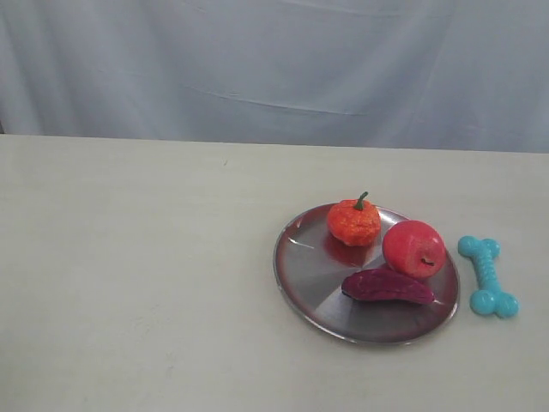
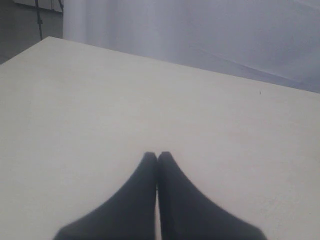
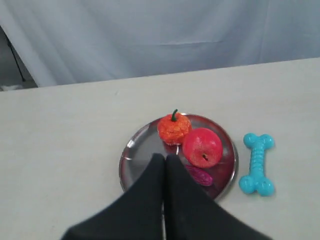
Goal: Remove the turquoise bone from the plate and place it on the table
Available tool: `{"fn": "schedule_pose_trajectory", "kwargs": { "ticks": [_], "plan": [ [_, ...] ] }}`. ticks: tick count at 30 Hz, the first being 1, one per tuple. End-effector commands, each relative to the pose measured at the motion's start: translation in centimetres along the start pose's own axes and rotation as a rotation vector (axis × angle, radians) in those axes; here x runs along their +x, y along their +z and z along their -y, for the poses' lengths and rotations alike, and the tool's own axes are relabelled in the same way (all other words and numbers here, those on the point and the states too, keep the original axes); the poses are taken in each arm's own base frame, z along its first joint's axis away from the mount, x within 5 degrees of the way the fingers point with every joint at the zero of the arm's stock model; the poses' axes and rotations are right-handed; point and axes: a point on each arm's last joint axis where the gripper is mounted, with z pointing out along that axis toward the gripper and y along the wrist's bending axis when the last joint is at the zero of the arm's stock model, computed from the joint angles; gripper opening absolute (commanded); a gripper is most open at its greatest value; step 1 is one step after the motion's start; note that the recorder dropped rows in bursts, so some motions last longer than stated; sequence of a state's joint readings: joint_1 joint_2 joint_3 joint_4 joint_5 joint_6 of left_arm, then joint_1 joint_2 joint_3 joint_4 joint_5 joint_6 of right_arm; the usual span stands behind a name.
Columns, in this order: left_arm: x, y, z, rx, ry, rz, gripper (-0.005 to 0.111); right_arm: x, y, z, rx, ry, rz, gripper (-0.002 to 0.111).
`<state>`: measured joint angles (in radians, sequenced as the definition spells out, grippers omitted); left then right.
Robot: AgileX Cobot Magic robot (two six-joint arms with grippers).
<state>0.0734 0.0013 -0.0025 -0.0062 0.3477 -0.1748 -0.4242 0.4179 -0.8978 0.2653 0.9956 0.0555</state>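
Bone [image 1: 488, 276] on table [image 1: 129, 283] beside plate [image 1: 310, 276] w/ pumpkin [image 1: 353, 223], apple [image 1: 413, 249]; both jaws closed, empty.

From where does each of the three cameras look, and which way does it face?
Exterior: off the arms, looking down across the table at the plate and turquoise bone; no arm shows.
Left wrist: faces table and curtain beyond the shut left tool.
Right wrist: faces the plate beyond the shut right tool.
Exterior and right wrist share plate and bone.
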Motion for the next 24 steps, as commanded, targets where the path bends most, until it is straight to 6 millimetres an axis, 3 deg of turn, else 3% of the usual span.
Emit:
{"fn": "schedule_pose_trajectory", "kwargs": {
  "ticks": [1,24],
  "plan": [
    [0.02,0.02,-0.05,-0.006,0.003,0.005,0.000,0.87,-0.41,0.02,-0.042,0.029,0.150,-0.001],
    [0.02,0.02,-0.05,-0.006,0.003,0.005,0.000,1.14,-0.76,0.24,-0.042,0.018,0.255,-0.001]
  ]
}}
